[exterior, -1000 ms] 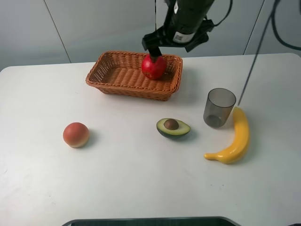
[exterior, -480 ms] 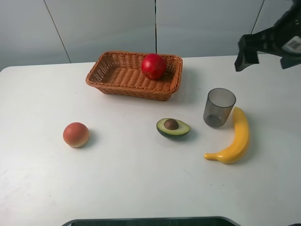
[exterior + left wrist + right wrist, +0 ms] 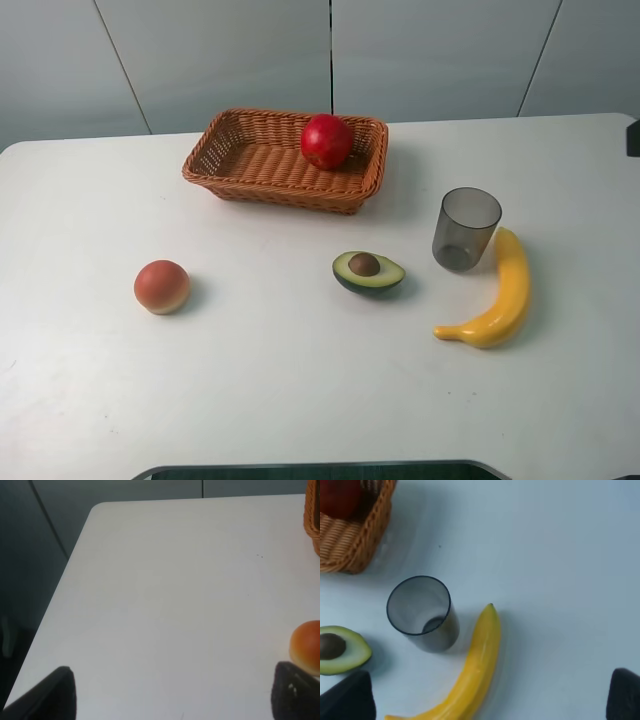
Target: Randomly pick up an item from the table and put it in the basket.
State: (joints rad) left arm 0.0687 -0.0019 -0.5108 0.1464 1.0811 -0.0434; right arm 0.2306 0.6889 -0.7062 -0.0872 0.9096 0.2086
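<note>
Black right end effector (image 3: 485,700) wide open, empty.

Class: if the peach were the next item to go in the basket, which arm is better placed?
Left, probably. Its wrist view shows the peach beside one fingertip; the right wrist view shows only cup, banana, avocado and the basket corner with the apple.

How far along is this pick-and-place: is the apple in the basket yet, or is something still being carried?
Done: the red apple sits inside the wicker basket, with no claw on it. In hand: nothing; the left claw is shut and the right claw open, both empty. Left: nothing obvious; the one-item job looks complete.
</note>
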